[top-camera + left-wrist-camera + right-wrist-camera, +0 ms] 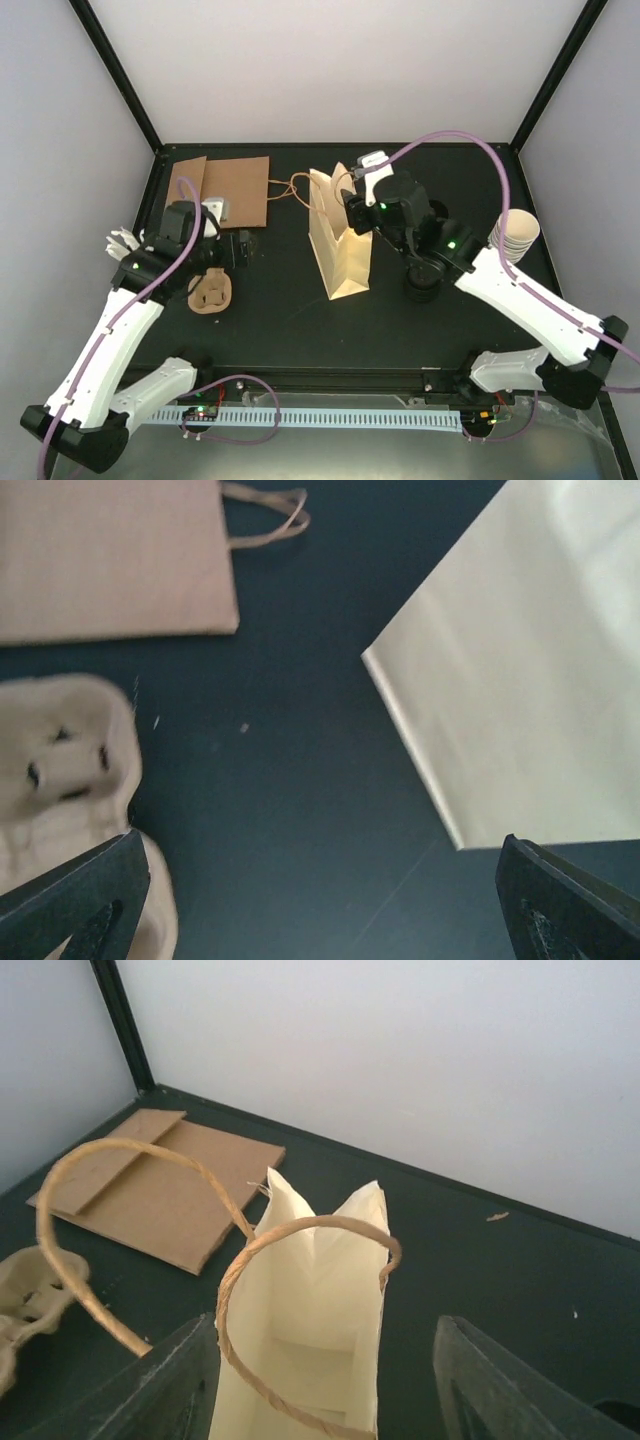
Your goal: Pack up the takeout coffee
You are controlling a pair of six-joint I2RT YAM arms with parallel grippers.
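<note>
Soft, even light comes off the white walls [350,70]; shadows on the black table [300,330] are faint. In the left wrist view the cream paper bag [530,680] washes out toward the top right, and the near fingers [80,900] blur. The right wrist view keeps the bag's handles [310,1223] sharp.

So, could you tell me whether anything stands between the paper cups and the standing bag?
On the table, a black round object sits between the paper cups and the bag, under the right arm. The bag's mouth is open, though its loop handles arch over it.
</note>
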